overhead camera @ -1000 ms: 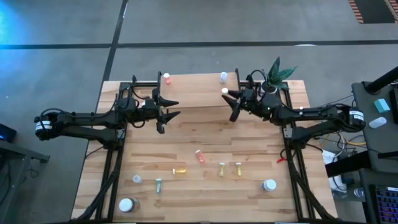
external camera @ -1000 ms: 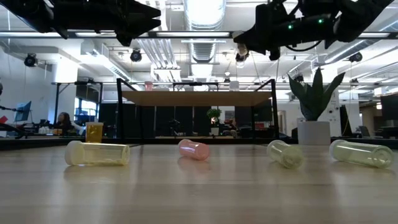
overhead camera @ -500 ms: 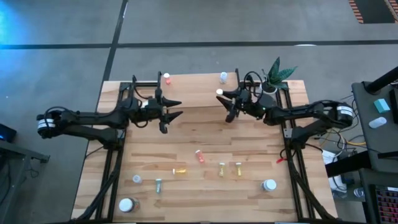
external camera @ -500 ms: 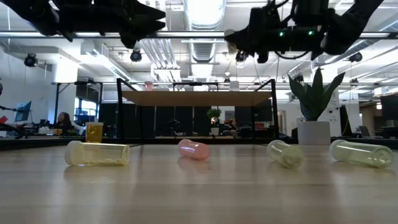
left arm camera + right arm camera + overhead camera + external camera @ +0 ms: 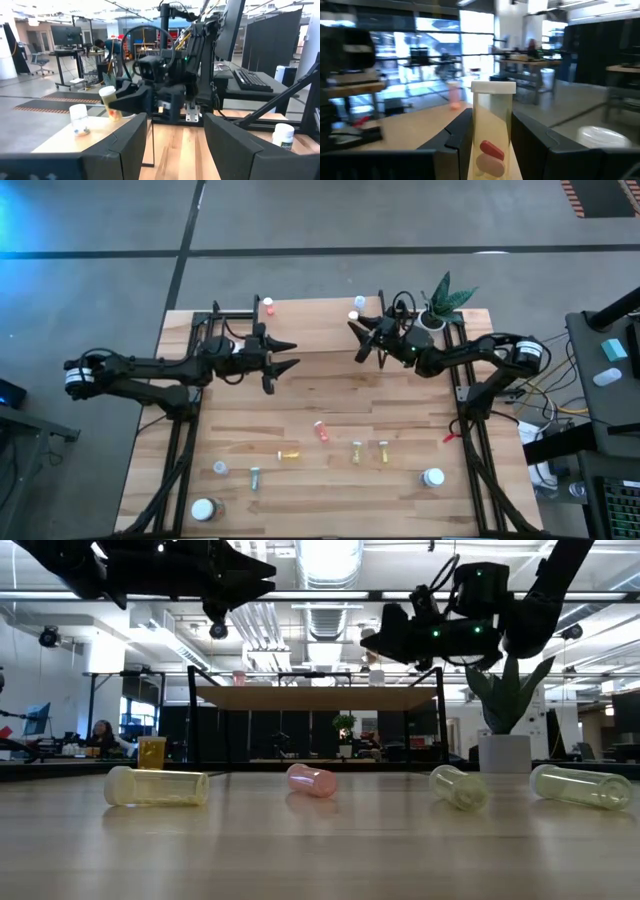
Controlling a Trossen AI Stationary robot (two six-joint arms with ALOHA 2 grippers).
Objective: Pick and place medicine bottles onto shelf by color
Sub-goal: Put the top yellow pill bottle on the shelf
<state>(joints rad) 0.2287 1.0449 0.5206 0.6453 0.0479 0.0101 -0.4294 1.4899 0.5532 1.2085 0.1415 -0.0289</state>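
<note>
Between right gripper [image 5: 487, 137] fingers: yellow vial [image 5: 492, 132].

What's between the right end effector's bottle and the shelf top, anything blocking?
Nothing visible does. The right end effector holds a clear white-capped bottle upright over the shelf near its right end. One white-capped bottle already stands close by on the shelf, an orange one farther left. The left end effector hovers apart, empty.

Wood table [image 5: 400, 415] w/ scattered bottles [image 5: 322, 430]; shelf [image 5: 310, 315] w/ two bottles.
</note>
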